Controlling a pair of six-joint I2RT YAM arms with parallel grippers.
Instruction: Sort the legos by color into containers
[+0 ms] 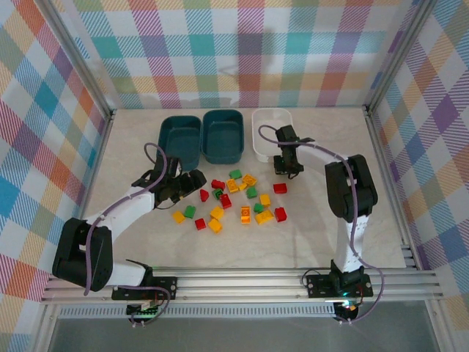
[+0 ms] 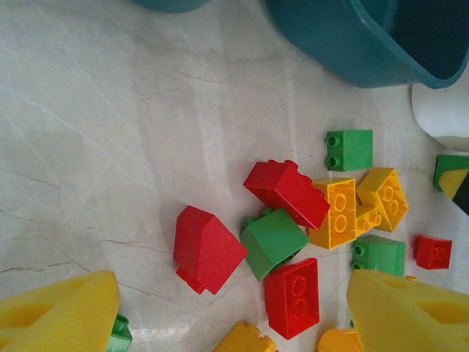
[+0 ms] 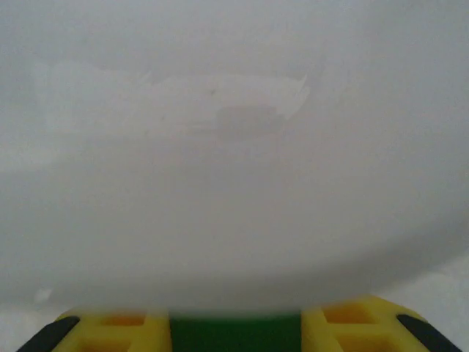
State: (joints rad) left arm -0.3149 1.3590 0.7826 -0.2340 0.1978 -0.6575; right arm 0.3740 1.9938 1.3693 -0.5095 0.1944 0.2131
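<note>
Top external view: three bins stand in a row at the far side of the table [image 1: 124, 158], each with its long axis running near to far. They are the left teal bin [image 1: 181, 139], the middle teal bin [image 1: 223, 136] and, on the right, the white bin [image 1: 267, 126]. The legos [image 1: 233, 185] lie scattered on the table just near of the bins, with red, green and yellow-orange mixed. The left gripper [image 1: 195, 182] hangs at the left edge of the scatter, pointing right into it. The right gripper [image 1: 290, 169] sits just near of the white bin's near wall.

In the left wrist view, the left gripper's yellow fingers [image 2: 62, 315] are spread wide and hold nothing. Between them lies a red brick [image 2: 293, 297], studs down, its long axis pointing toward the bins. Just beyond it a green brick [image 2: 272, 240] sits tilted, touching it.

In the right wrist view, the right gripper [image 3: 234, 330] is clamped on a green lego [image 3: 234, 336]. Only a strip of it shows, so its direction cannot be told. The white bin's wall is close ahead.
</note>
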